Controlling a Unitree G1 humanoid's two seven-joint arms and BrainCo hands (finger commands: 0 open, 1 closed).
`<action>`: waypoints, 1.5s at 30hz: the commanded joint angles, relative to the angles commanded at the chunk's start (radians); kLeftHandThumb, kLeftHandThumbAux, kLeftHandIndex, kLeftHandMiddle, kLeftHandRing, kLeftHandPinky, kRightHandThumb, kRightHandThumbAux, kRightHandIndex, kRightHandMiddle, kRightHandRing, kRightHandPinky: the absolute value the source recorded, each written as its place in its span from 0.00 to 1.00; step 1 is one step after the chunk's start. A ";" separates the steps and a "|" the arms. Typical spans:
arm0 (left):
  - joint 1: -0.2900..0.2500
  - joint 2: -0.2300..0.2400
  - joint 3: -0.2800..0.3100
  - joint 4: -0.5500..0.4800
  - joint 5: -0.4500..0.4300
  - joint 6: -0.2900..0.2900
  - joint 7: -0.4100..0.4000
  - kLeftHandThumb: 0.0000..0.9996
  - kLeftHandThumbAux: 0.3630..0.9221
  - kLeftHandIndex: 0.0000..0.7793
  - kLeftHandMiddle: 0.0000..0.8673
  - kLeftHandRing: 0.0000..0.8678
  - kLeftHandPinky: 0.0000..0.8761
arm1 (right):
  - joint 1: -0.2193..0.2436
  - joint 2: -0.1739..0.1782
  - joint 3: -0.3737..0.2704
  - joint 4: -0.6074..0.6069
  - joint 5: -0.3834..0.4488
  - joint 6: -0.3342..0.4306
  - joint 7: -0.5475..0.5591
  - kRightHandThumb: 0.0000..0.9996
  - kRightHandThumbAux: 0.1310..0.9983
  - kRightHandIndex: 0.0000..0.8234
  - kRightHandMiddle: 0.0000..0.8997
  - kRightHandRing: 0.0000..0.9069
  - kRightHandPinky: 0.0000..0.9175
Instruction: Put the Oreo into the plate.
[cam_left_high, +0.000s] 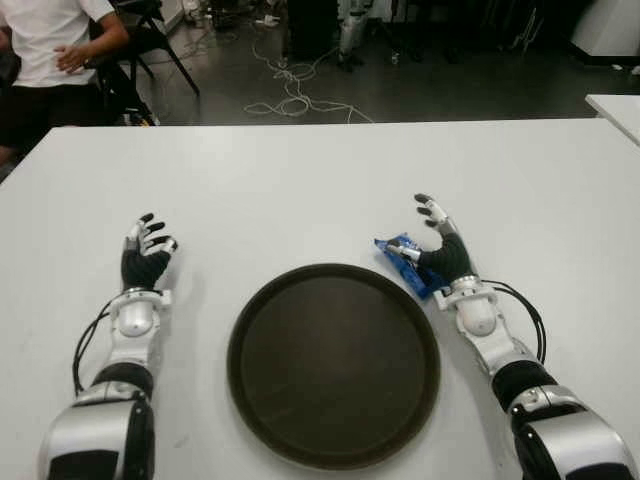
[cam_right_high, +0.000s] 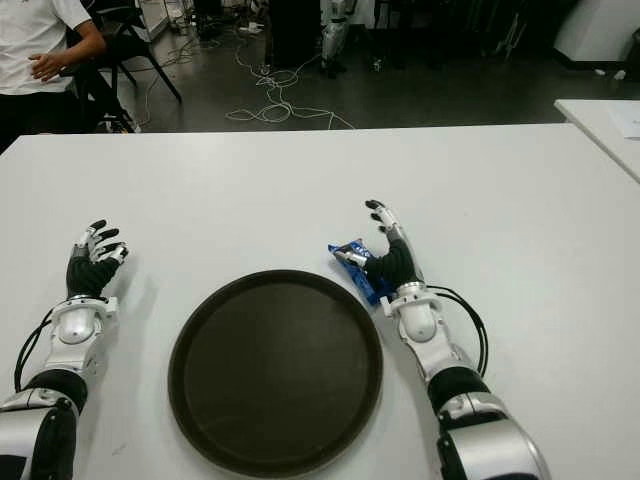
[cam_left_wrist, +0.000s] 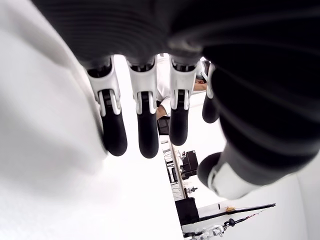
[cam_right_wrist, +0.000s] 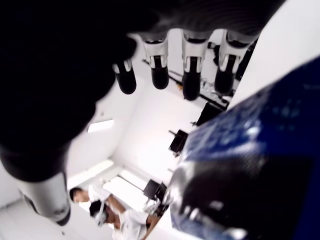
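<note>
Blue Oreo pack is lying on the white bench, touching the right rim of the round dark plate. Right hand is sitting against the pack, fingers spread, not clamping it. Left hand is idling left of the plate, fingers apart, holding nothing.

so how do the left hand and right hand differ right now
The right hand is at the blue Oreo pack by the round plate's rim; the left hand shows left of the plate with nothing near it. Both have fingers extended, and neither grips anything.

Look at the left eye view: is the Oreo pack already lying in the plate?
No: the Oreo pack lies on the table beside the plate, at the right robot hand.
</note>
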 joint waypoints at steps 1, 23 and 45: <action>0.000 0.000 0.000 0.000 -0.001 0.000 0.000 0.24 0.70 0.19 0.25 0.29 0.34 | 0.008 -0.001 0.004 -0.016 -0.005 0.012 0.001 0.05 0.62 0.02 0.09 0.12 0.19; 0.000 -0.002 -0.002 0.001 0.000 -0.002 0.000 0.26 0.68 0.19 0.25 0.29 0.35 | 0.225 -0.017 0.141 -0.478 -0.215 0.414 0.036 0.00 0.56 0.00 0.04 0.06 0.11; 0.003 0.000 -0.003 0.001 0.002 -0.008 0.001 0.29 0.67 0.20 0.26 0.30 0.37 | 0.256 -0.043 0.214 -0.656 -0.399 0.721 0.040 0.02 0.63 0.00 0.00 0.00 0.02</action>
